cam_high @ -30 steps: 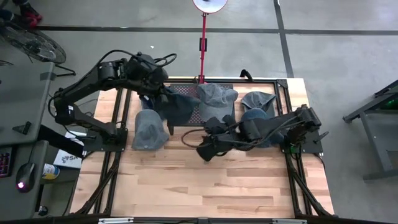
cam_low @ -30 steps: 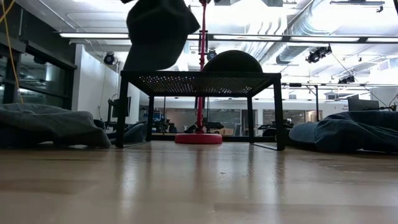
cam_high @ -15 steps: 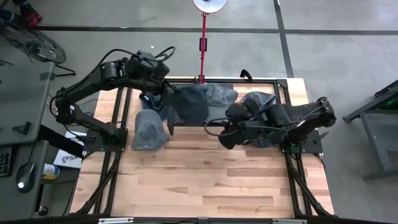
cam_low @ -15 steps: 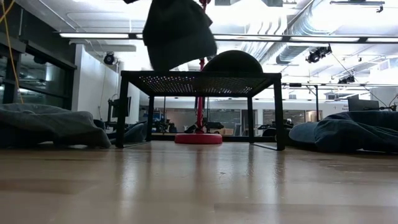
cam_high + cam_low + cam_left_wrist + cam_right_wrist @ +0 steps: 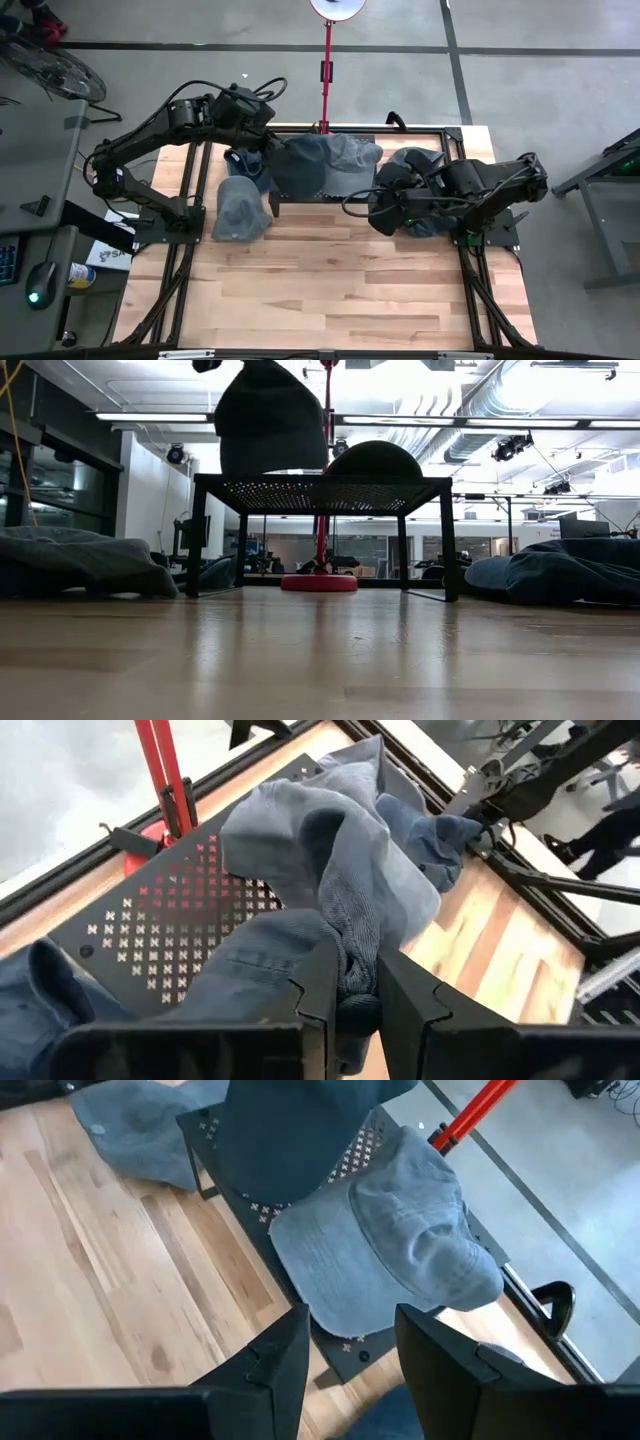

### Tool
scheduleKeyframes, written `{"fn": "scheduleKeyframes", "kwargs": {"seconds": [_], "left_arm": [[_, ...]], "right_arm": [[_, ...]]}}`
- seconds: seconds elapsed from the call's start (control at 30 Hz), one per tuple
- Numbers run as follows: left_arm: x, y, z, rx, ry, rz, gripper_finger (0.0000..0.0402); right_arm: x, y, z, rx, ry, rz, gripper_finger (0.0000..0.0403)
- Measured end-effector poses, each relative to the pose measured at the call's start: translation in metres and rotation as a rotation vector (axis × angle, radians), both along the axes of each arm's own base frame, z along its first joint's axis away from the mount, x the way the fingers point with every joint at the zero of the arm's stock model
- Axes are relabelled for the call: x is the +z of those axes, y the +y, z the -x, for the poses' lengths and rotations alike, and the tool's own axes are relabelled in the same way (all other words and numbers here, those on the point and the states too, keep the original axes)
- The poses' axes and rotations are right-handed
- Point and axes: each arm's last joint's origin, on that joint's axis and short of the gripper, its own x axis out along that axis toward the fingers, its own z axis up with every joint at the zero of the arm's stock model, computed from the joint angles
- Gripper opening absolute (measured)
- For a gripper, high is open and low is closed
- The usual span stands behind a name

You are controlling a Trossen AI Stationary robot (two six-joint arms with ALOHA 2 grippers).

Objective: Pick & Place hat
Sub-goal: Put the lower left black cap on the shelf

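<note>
Several hats [image 5: 240, 207], perforated stand [image 5: 300, 192], wooden table [image 5: 320, 290]

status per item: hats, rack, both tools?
left tool: shut on dark hat
dark hat: held, hanging over the rack
light hat: lying on rack
rack: upright on table
grey hat: flat on table
right tool: open, empty
</note>
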Motion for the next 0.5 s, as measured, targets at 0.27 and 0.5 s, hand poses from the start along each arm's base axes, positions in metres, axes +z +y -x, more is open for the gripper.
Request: {"fn": "scheduleKeyframes", "kwargs": {"seconds": [0.27,0.5], "left_arm": [[-0.011,0.005,-0.014,-0.055,0.095,-0.112,0.0042],[-0.017,0.010,-0.020,-0.091,0.184,-0.262,0.0042]], "right_arm": [[-0.001,-0.001,0.002,-0.002,0.027,0.014,0.0142],[-0.001,-0.001,0.002,0.000,0.029,0.013,0.0142]]}}
